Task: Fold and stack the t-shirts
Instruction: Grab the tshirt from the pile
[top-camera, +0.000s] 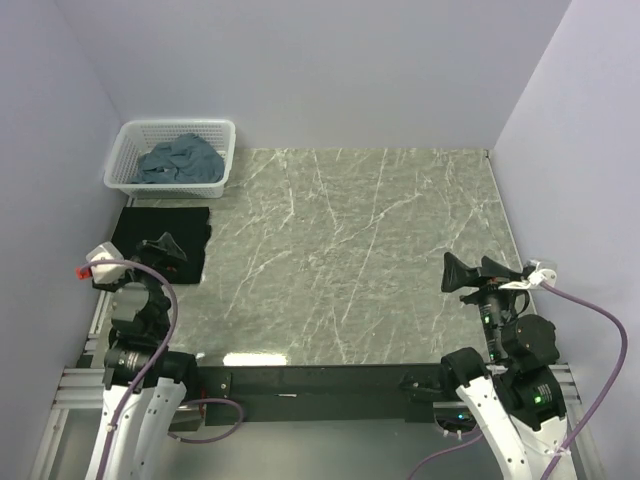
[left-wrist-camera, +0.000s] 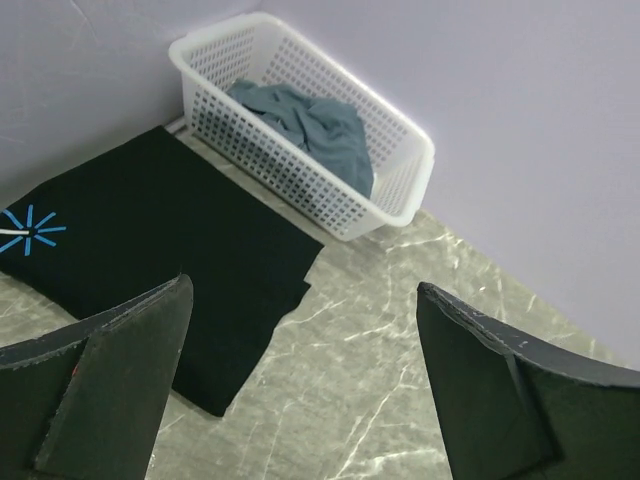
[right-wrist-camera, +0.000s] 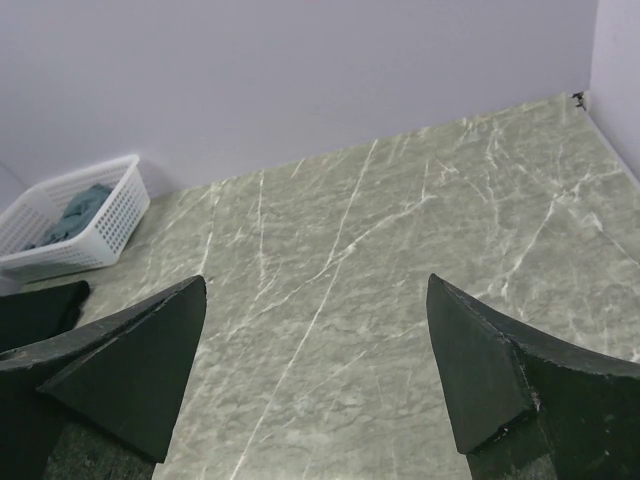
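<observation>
Lying flat at the left edge of the counter (top-camera: 350, 260), the black shirt (top-camera: 178, 222) is seen as a rough rectangle, with a light-blue starburst (left-wrist-camera: 25, 232) printed near one corner. Just behind it a white basket (top-camera: 180, 124) is set in the far left corner, and the blue shirt (top-camera: 180, 162) is heaped crumpled inside. The left pincer (left-wrist-camera: 305, 290) is held over the black shirt's near edge, jaws spread wide, nothing gripped. The right pincer (right-wrist-camera: 315, 285) is held above the counter's right side, well apart from both shirts, likewise spread and empty.
</observation>
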